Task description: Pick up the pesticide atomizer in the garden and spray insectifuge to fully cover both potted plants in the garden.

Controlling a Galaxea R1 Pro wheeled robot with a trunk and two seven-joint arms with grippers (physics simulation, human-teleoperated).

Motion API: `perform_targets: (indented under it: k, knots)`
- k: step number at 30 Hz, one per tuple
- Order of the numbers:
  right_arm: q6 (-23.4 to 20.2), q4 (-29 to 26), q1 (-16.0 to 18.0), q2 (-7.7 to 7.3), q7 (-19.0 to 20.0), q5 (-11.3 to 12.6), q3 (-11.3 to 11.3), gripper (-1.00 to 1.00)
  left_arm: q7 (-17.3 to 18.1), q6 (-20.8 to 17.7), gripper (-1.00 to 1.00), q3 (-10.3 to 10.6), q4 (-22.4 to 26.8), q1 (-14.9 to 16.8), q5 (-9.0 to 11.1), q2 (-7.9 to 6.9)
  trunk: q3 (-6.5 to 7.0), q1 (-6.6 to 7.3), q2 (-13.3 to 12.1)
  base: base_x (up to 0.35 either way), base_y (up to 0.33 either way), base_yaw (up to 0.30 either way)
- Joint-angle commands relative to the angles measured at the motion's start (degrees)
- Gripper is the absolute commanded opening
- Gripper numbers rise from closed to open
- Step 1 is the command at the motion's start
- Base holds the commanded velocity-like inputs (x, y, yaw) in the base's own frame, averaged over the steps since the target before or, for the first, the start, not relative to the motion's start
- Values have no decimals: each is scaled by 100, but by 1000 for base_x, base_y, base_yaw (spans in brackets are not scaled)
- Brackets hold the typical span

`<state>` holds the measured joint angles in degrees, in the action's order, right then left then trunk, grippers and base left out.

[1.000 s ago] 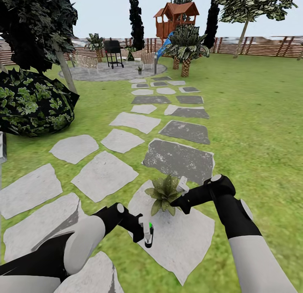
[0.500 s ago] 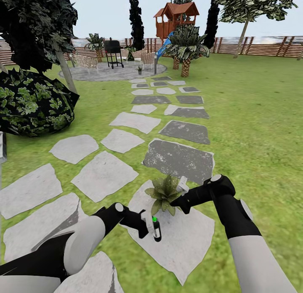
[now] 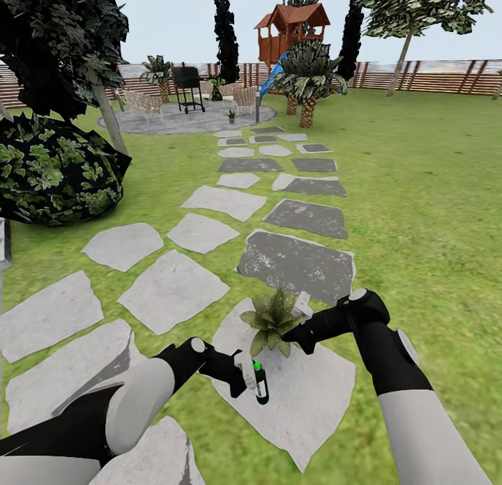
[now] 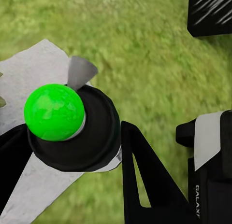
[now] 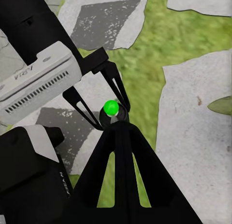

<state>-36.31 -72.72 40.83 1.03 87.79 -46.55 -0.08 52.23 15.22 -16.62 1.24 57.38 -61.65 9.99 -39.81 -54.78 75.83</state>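
Green-capped and dark-bodied, the pesticide atomizer (image 3: 260,385) stands upright in the left gripper (image 3: 252,380), held above the big pale stepping stone (image 3: 314,401) at the near end of the path. From the left wrist view the bottle's bright green top (image 4: 54,112) sits on its round black shoulder, with the black fingers (image 4: 145,180) pressed in on either side, so that claw is clamped on the bottle. Just beyond the bottle in the head view sits a potted plant (image 3: 272,321), a low rosette of pointed green leaves on the far part of the same stone, close to the atomizer but not touching it. The right gripper (image 3: 302,311) hangs right beside that plant on its right side; its pale tip is in sight, but whether those fingers are apart or together, I can't tell from here. In the right wrist view the left gripper (image 5: 104,105) and the little green cap (image 5: 111,107) show just beyond the dark finger (image 5: 121,171) tips. Out past them, grey stepping stones run up the lawn (image 3: 418,192) to a round gravel patio (image 3: 181,119) with a black grill (image 3: 187,84), where a second small potted plant (image 3: 231,115) stands. A dark round bush (image 3: 56,168) sits at the left, a red playhouse (image 3: 293,28) and a brown slatted fence (image 3: 432,77) at the back.
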Motion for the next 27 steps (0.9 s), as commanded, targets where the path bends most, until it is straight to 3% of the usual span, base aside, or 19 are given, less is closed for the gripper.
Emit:
perform_targets:
  k: [1, 12, 27]
  knots:
    - [-60, -6, 4, 5, 40, -44, -1, -100, 15, 25, -100, -52, 8, 1, -58, 1, -5, 0, 3, 0, 0, 0]
    - [-60, 2, 5, 152, 3, -45, -1, -100, 5, -5, -100, -51, 49, 1, -82, 1, -5, 0, 3, 0, 0, 0]
    - [-4, 21, 4, 152, 5, -48, -3, -100, 258, 16, -100, -45, 9, 1, -76, 1, -5, 0, 3, 0, 0, 0]
